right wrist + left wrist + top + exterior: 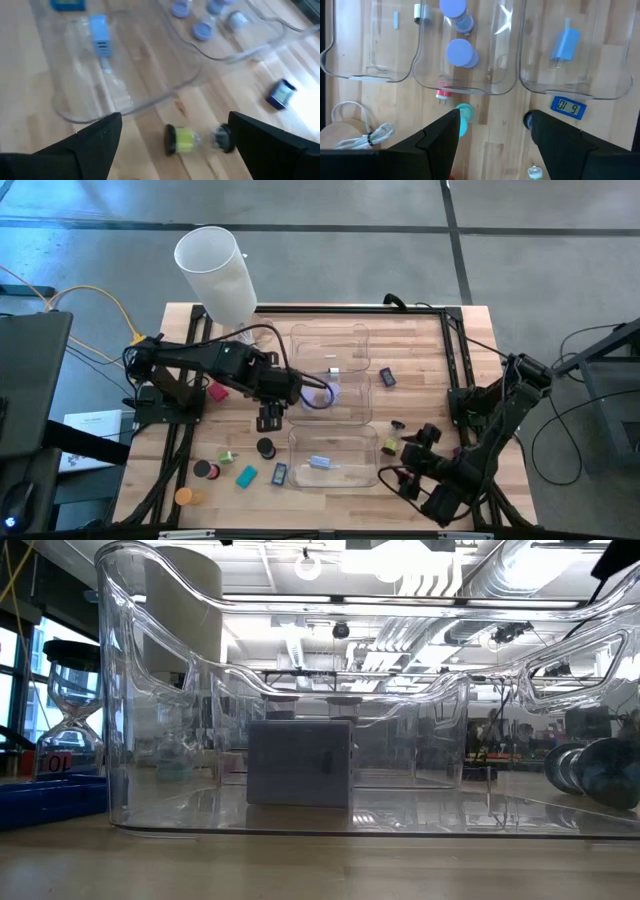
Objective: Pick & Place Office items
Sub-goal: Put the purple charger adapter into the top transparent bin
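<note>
Approach step: left gripper (269, 418), fingers spread and empty, is held above loose office items (246, 476) beside the clear trays (372, 360), right gripper (175, 145) likewise spread over a yellow-banded piece (186, 138); descent and closing are judged next.

Low view: blue block (300, 762) blurred behind clear tray (150, 690); grippers hidden.
</note>
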Tool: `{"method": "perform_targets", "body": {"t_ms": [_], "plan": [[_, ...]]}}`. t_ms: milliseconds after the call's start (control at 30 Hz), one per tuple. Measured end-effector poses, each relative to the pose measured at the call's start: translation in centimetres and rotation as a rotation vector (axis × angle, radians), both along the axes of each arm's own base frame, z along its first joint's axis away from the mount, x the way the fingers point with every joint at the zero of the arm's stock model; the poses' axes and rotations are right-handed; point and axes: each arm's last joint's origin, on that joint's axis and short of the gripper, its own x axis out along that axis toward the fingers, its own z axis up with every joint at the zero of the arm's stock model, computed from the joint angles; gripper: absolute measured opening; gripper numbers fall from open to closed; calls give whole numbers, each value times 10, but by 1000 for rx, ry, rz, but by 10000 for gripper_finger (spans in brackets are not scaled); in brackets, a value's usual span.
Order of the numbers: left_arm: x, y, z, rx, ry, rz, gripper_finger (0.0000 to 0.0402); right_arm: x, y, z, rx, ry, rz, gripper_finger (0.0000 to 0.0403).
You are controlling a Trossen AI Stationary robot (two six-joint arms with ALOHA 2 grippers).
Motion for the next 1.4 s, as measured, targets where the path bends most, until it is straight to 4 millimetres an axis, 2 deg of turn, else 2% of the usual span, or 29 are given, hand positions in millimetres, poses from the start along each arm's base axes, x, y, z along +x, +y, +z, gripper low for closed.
{"method": "perform_targets", "body": {"t_ms": [167, 333, 467, 633, 700, 800, 1100, 1267, 1400], "plan": [[-2, -13, 0, -22, -18, -2, 239, 17, 7, 3, 7, -41, 129, 354], [-8, -33, 0, -54, -21, 9, 239, 53, 4, 11, 35, -87, 313, 354], [-15, -53, 0, -56, -32, 1, 239, 88, -14, 20, 115, -134, 427, 355], [-28, -79, 1, -12, -68, -28, 239, 118, -42, 20, 124, -153, 450, 354], [-33, -89, 1, -1, -82, -39, 239, 128, -46, 10, 123, -130, 475, 354], [-40, -100, 1, 13, -101, -55, 239, 146, -42, -15, 101, -106, 505, 354], [-54, -119, 2, 74, -172, -56, 239, 172, -36, -67, 49, -65, 482, 354], [-56, -122, 3, 90, -203, -30, 239, 177, -32, -84, 76, -54, 480, 353], [-58, -124, 3, 81, -207, -22, 239, 179, -30, -91, 94, -50, 466, 335]]}}
